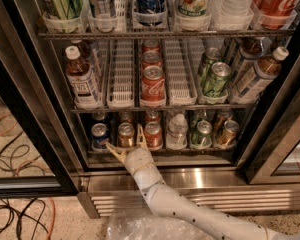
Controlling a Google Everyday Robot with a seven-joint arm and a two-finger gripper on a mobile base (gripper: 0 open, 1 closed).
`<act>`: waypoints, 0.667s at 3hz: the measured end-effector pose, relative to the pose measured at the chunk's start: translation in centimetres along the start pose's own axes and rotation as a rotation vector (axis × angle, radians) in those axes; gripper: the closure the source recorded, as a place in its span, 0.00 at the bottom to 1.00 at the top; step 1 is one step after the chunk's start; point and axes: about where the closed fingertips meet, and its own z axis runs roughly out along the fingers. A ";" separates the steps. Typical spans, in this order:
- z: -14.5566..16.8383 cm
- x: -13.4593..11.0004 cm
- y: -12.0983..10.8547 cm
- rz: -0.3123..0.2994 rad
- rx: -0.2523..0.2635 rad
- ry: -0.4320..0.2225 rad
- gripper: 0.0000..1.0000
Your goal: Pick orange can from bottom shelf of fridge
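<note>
The fridge (35, 104) stands open in front of me. Its bottom shelf (160, 151) holds a row of drinks. The orange can (125, 134) stands second from the left, between a blue can (99, 135) and a red can (153, 134). My gripper (127, 142) is at the shelf's front edge, right in front of the orange can. It is open, with one finger (115, 152) low on the left and the other finger (140, 134) raised between the orange and red cans. It holds nothing.
Further right on the bottom shelf stand a clear bottle (177, 130), a green can (202, 133) and another brownish can (226, 133). The middle shelf holds a Coca-Cola can (153, 85) and bottles. Steel base grille (200, 199) lies below; cables (15, 219) lie on the floor at left.
</note>
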 end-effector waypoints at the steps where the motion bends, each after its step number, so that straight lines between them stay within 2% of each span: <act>1: 0.6 0.4 0.1 0.005 -0.012 0.012 0.36; 2: 0.6 0.4 0.1 0.005 -0.012 0.013 0.59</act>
